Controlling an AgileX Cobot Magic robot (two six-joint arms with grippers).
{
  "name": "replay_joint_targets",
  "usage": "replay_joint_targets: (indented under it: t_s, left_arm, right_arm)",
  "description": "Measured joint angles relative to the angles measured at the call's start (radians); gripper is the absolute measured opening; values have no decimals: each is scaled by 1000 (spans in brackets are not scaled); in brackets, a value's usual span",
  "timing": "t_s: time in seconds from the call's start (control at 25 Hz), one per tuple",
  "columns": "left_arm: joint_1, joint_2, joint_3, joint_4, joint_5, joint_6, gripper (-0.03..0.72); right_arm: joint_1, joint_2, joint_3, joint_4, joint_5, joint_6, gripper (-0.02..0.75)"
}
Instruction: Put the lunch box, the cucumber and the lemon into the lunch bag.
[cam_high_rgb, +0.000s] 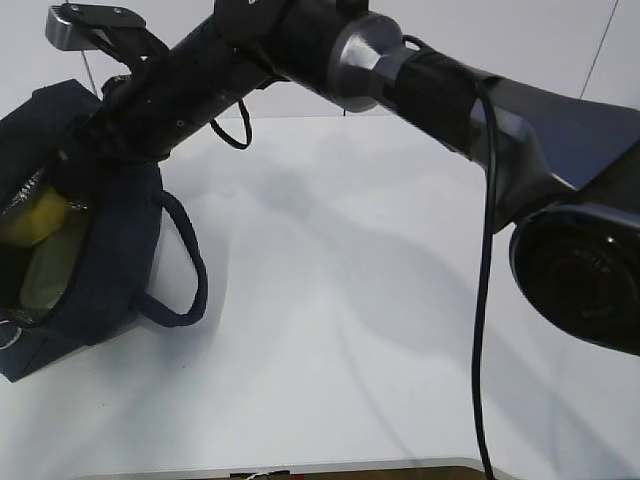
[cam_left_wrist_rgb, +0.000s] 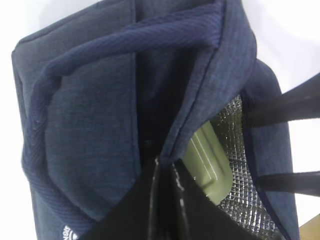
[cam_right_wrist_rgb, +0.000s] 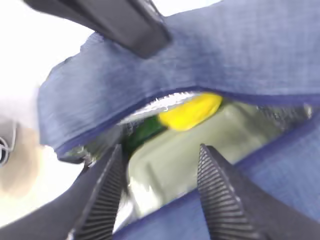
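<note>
The lemon (cam_right_wrist_rgb: 191, 111) lies in the lunch bag (cam_high_rgb: 110, 250) now. Lift the right fingers (cam_right_wrist_rgb: 220, 195), open and empty, straight out. The left fingers (cam_left_wrist_rgb: 165, 200) pinch the bag's edge shut

Lemon (cam_right_wrist_rgb: 191, 111), cucumber (cam_right_wrist_rgb: 145, 132), lunch box (cam_right_wrist_rgb: 200, 150) inside navy lunch bag (cam_high_rgb: 110, 250)

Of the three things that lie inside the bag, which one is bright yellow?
The lemon. It lies in the lunch bag on the pale green lid of the lunch box; the cucumber beside it is dark green.
</note>
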Motion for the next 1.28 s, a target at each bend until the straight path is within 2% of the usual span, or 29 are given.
replay_joint_targets:
  t_s: [0.28, 0.48, 0.56, 0.8, 1.0, 1.28]
  left_arm:
    - [0, 0, 0, 0, 0, 0, -12]
    - [0, 0, 0, 0, 0, 0, -13]
    - [0, 0, 0, 2, 0, 0, -13]
    - [0, 0, 0, 3, 0, 0, -13]
    - [0, 0, 0, 6, 0, 0, -12]
    - [0, 0, 0, 6, -2, 0, -13]
  right_arm:
    - [0, 0, -102, -46, 119, 57, 397]
    - [1, 0, -220, -311, 235, 337, 397]
    - [-9, 0, -222, -351, 241, 439, 397]
    - [-19, 0, -220, -358, 243, 575, 397]
    - [-43, 0, -138, -222, 243, 606, 397]
    - [-59, 0, -109, -190, 243, 604, 396]
